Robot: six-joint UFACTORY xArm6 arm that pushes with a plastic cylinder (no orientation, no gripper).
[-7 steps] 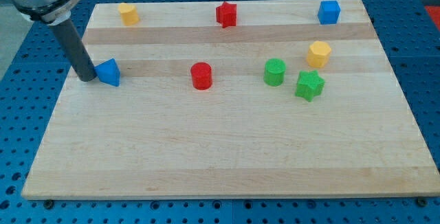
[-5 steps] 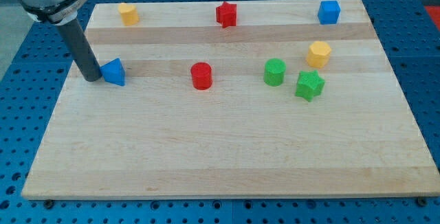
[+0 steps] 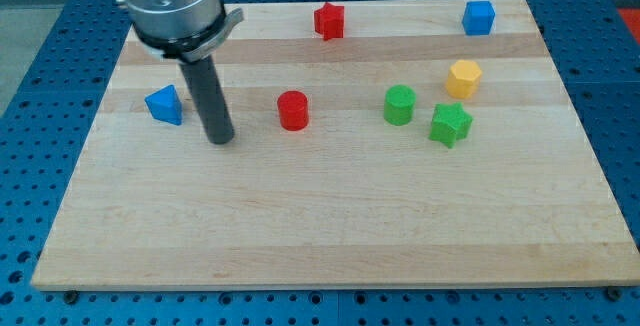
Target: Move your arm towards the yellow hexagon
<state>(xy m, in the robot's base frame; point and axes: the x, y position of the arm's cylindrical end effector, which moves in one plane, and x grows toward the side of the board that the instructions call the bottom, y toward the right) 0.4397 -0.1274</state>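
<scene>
Between the blue triangular block point(image 3: 164, 104) on the view's left and the red cylinder point(image 3: 293, 110) on the view's right, my tip point(image 3: 222, 139) rests on the wooden board point(image 3: 320, 226), touching neither and holding nothing. Well apart to its right, past a green cylinder point(image 3: 399, 104) and green star point(image 3: 450, 124), sits the yellow hexagon point(image 3: 463, 79).

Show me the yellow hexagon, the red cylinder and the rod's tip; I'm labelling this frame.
yellow hexagon point(image 3: 463, 78): camera view, middle of the block.
red cylinder point(image 3: 292, 110): camera view, its front side.
my tip point(image 3: 222, 139): camera view, rod's very end.
</scene>
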